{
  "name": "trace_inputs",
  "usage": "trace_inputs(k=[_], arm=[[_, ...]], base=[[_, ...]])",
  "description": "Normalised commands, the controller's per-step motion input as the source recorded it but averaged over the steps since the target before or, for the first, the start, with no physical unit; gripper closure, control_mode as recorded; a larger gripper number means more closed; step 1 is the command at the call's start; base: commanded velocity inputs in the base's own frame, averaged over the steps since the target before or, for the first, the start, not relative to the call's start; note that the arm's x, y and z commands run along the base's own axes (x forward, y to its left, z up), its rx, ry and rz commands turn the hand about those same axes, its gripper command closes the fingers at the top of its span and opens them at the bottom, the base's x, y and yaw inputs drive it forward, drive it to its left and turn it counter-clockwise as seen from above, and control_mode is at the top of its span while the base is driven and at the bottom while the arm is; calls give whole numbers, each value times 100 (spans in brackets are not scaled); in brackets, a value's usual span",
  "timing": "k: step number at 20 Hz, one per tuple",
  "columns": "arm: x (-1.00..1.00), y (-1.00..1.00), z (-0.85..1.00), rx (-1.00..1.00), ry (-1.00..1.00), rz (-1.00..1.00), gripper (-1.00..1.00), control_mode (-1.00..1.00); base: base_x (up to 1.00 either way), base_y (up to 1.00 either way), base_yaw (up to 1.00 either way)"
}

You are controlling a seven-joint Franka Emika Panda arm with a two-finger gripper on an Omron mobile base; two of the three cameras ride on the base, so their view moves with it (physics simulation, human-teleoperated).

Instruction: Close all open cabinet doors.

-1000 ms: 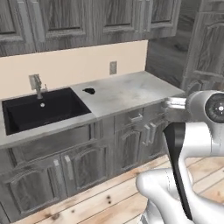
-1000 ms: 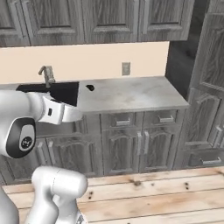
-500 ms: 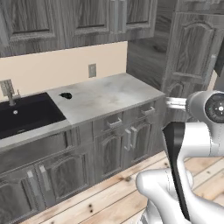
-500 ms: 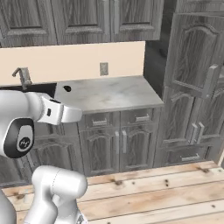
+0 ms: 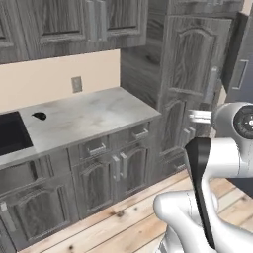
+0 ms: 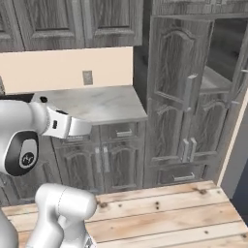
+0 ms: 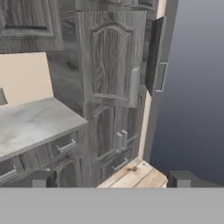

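While ajar — tall cabinet door (image 6: 236, 68), upright

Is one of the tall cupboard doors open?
Yes. In the right base view the tall cabinet's right-hand door is swung outward, showing a shelf inside, while the arched door beside it is ajar.

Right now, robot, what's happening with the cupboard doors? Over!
Jaws open, holding nothing. Tall cabinet's upper right door swung open; upper left door ajar. Nothing seen blocking the way.
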Motion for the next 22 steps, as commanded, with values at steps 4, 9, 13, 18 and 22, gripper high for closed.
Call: trace_inputs(k=[4,9,13,18,22], arm=[[0,0,0,0,0,0,-100,100],[0,0,0,0,0,0,-100,100],[0,0,0,0,0,0,-100,100],[0,0,0,0,0,0,-100,100],[0,0,0,0,0,0,-100,100]], base=[[24,-87,7],[32,-78,12],[51,-67,21],[51,-70,26],[57,-67,28]])
